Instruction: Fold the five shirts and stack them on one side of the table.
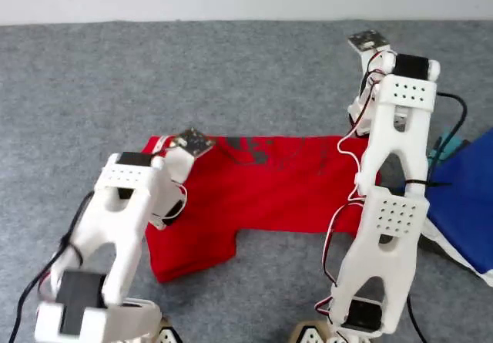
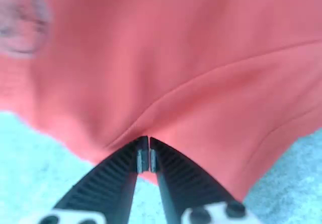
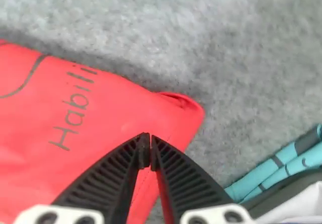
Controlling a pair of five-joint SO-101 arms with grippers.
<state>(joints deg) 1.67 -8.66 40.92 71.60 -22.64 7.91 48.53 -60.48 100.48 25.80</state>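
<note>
The left gripper (image 2: 144, 156) is closed tip to tip at the edge of the red shirt (image 1: 269, 189), over the cloth, with a crease running away from the tips. The right gripper (image 3: 146, 151) is also closed, over the shirt near one of its corners; whether it pinches cloth cannot be told. The shirt lies spread across the middle of the high view on the grey table (image 1: 231, 73). At the right edge lies a blue garment (image 1: 466, 196), with teal striped fabric (image 3: 282, 173) beside it.
</note>
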